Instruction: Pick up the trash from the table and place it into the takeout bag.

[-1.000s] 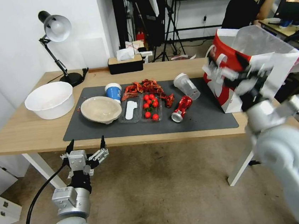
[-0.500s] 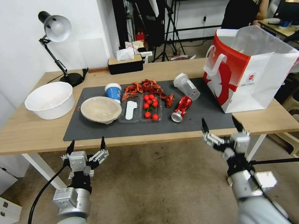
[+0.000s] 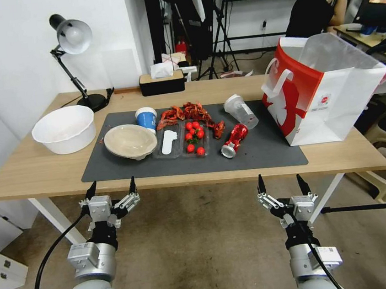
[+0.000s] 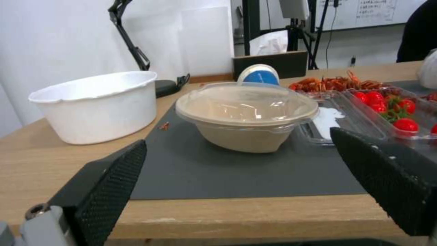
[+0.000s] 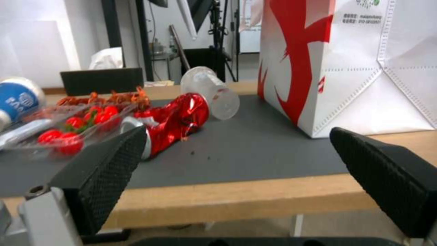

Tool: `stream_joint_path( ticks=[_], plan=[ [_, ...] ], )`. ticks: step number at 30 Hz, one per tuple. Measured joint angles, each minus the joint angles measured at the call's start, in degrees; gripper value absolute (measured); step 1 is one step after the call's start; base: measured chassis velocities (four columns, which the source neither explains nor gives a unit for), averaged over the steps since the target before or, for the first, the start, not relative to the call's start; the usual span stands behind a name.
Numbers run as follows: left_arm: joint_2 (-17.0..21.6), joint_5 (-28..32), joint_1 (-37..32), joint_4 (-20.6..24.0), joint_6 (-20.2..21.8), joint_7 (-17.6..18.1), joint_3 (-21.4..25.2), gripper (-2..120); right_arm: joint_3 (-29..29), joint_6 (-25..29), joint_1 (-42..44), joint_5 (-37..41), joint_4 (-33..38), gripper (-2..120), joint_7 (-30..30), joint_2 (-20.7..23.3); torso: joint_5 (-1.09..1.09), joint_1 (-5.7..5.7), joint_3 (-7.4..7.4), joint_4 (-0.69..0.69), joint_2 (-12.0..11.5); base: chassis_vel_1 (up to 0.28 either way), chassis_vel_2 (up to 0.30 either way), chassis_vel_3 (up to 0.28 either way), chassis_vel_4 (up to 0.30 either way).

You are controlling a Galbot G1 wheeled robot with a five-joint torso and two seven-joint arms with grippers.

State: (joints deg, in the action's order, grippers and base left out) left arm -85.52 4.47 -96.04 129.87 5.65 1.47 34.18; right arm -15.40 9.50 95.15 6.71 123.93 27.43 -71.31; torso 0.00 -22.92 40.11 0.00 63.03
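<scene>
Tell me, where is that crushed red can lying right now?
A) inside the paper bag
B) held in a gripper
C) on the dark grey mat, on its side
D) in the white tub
C: the crushed red can lies on its side on the dark grey mat, between the tray of tomatoes and the takeout bag, apart from both open grippers.

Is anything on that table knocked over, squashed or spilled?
Yes. On the dark mat a red can lies on its side, crushed, and a clear plastic cup beside it has tipped over. Red shell scraps lie loose behind the clear tray of tomatoes, and dark crumbs dot the mat near the can.
</scene>
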Motion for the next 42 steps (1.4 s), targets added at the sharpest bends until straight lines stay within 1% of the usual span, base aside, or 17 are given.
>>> stream_joint_path(
  ticks=[4,6,8,10,12,14,16,18,20,22,29,35,37,38,41,42],
  plan=[
    [0.0,0.0,0.0,0.0,0.0,0.0,0.0,100,0.9,-2.5,-3.3,1.8,-0.2,100,1.3,-0.1,0.00,0.00,0.00,0.00,0.0,0.000,0.000,0.000,0.000],
    [0.0,-0.1,-0.1,0.0,0.0,0.0,0.0,100,2.1,-5.5,-7.4,5.1,-0.9,100,2.4,0.0,0.01,0.00,0.00,0.00,0.0,0.000,0.000,0.000,0.000],
    [-0.1,-0.1,-0.2,0.0,0.0,0.0,-0.1,100,2.4,-6.1,-8.4,5.8,-1.2,100,2.5,0.0,0.01,0.00,0.00,0.00,0.0,0.000,0.000,0.000,0.000],
    [-0.1,-0.2,-0.3,0.1,0.0,0.0,-0.1,100,4.3,-8.8,-13.4,8.6,-3.0,100,3.0,0.1,0.00,0.00,0.00,0.00,0.0,0.000,0.000,0.000,0.000],
    [-0.1,-0.2,-0.3,0.1,0.0,0.0,-0.1,100,4.7,-9.2,-14.1,8.9,-3.3,100,3.1,0.1,0.01,0.00,0.00,0.00,0.0,0.000,0.000,0.000,0.000],
    [-0.1,-0.3,-0.3,0.2,0.0,0.0,0.0,100,6.9,-11.5,-19.3,11.4,-6.0,100,4.0,-0.1,-0.01,0.00,0.00,0.00,0.0,0.000,0.000,0.000,0.000],
    [-0.1,-0.3,-0.3,0.1,0.0,0.0,0.0,100,7.5,-12.0,-20.5,11.9,-6.8,100,4.2,-0.2,0.00,0.00,0.00,0.00,0.0,0.000,0.000,0.000,0.000],
    [0.0,-0.3,-0.3,0.1,0.0,0.0,0.2,100,9.9,-13.7,-25.3,13.4,-10.6,100,5.7,-0.8,0.00,-0.01,0.01,0.01,0.0,0.000,0.000,0.000,0.000],
    [-0.1,-0.3,-0.3,0.1,0.0,0.0,0.3,100,10.3,-13.9,-25.9,13.5,-11.1,100,5.9,-0.9,0.00,-0.01,0.01,0.01,0.0,0.000,0.000,0.000,0.000],
    [-0.1,-0.3,-0.2,0.0,0.0,0.0,0.4,100,12.2,-15.4,-29.3,14.2,-13.9,99,7.5,-1.8,0.00,-0.01,0.01,0.00,0.0,0.000,0.000,0.000,0.000],
    [-0.2,-0.4,-0.2,-0.7,-0.2,0.0,0.5,100,14.6,-18.7,-33.9,14.3,-17.6,99,10.4,-4.4,-0.01,-0.01,0.01,0.00,0.0,0.000,0.000,0.000,0.000],
    [-0.2,-0.4,-0.2,-1.0,-0.6,0.0,0.5,100,15.1,-20.7,-35.0,14.2,-18.6,97,12.0,-5.3,0.00,-0.01,0.01,0.00,0.0,0.000,0.000,0.000,0.000],
    [-0.2,-0.4,-0.2,-1.2,-0.7,0.0,0.6,100,15.1,-21.4,-35.3,14.2,-19.0,91,12.6,-5.5,0.00,-0.01,0.00,0.00,0.0,0.000,0.000,0.000,0.000],
    [-0.2,-0.4,-0.2,-1.2,-0.7,0.0,0.6,100,15.1,-21.4,-35.3,14.2,-19.0,91,12.6,-5.5,0.00,-0.01,0.00,0.00,0.0,0.000,0.000,0.000,0.000],
    [-0.2,-0.5,-0.2,-1.4,-1.0,0.0,0.5,100,15.1,-21.8,-35.9,14.2,-19.5,78,13.0,-5.8,0.00,-0.01,0.01,0.00,0.0,0.000,0.000,0.000,0.000],
    [-0.2,-0.5,-0.2,-1.4,-1.0,0.0,0.5,100,15.1,-21.8,-35.9,14.2,-19.5,78,13.0,-5.8,0.00,-0.01,0.01,0.00,0.0,0.000,0.000,0.000,0.000]
  ],
)
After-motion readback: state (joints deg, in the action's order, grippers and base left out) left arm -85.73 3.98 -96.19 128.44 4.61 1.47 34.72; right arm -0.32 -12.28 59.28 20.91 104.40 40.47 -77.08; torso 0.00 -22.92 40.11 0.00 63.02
